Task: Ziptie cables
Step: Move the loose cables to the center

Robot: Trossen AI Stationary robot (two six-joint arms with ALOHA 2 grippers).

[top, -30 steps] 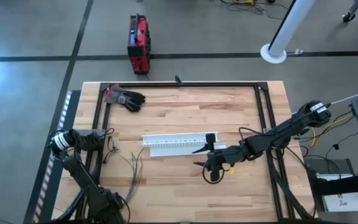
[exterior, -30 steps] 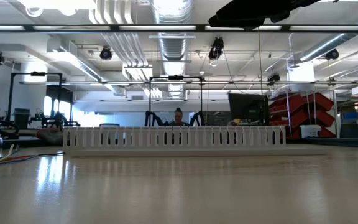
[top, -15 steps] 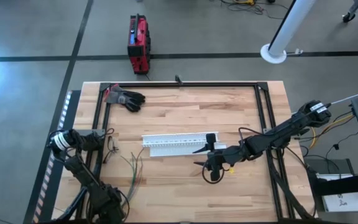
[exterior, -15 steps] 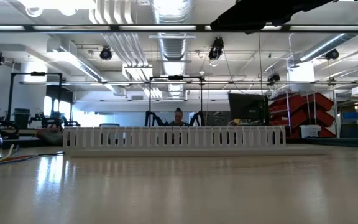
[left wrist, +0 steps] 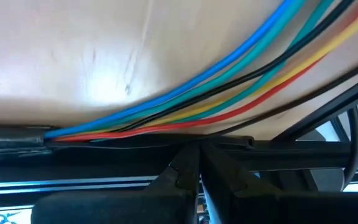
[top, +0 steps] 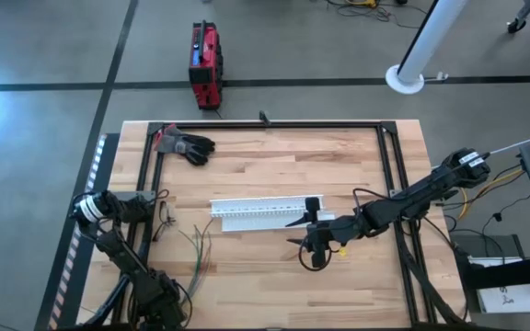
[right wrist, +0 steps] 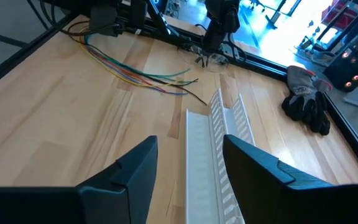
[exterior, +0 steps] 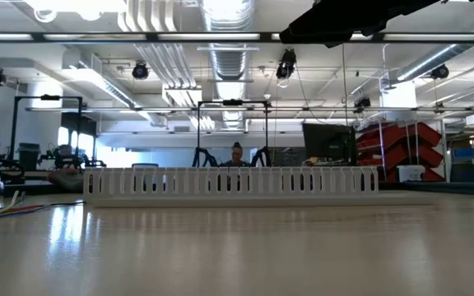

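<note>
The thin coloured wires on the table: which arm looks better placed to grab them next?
Probably the left. The left gripper sits at the table's left edge right beside the wires, fingers shut. The right gripper, open, hovers by the white channel, farther away.

Table (top: 274,267): light wood butcher-block top with a black frame along its edges.
Slotted channel (top: 263,204): white, lay lengthwise near the table's middle; seen side-on in the low view.
Lid (top: 256,222): flat, white, lay just beside the channel, parallel to it.
Glove (top: 188,144): dark with red cuff, rested near the far left corner.
Red case (top: 204,64): stood on the floor beyond the table.
White post (top: 423,48): rose from a round base on the floor.
</note>
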